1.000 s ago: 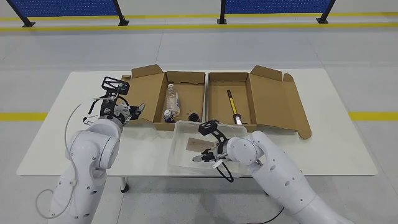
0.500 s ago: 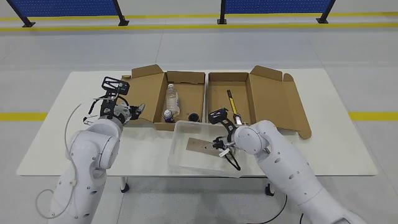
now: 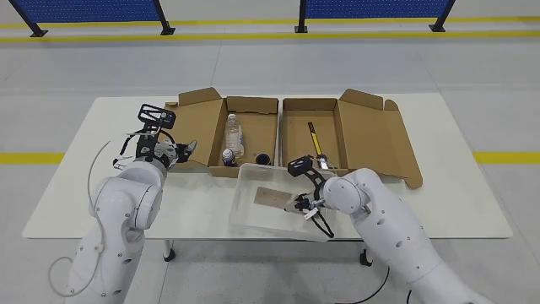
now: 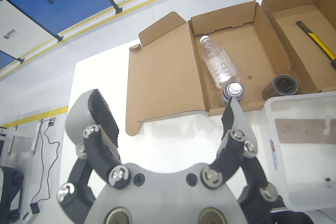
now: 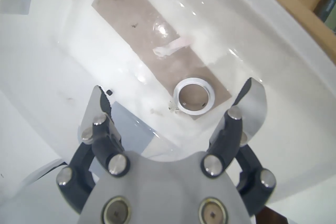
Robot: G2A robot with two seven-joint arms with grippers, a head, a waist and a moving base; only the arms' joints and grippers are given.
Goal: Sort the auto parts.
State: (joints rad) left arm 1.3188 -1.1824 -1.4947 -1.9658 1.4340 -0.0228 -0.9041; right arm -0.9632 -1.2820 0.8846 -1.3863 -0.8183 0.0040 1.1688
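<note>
a metal ring (image 5: 194,99) is seen lying flat in the clear bin (image 5: 262,25), just ahead of and between the open fingers (image 5: 253,99) of the nearer right gripper (image 5: 176,89).

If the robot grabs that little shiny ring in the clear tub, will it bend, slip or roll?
The metal ring looks solid, so it probably won't bend. Its polished, low band lies flat on the floor of the clear tub, so it may slip from the open right gripper. On edge it would likely roll; lying flat, it shouldn't.
</note>
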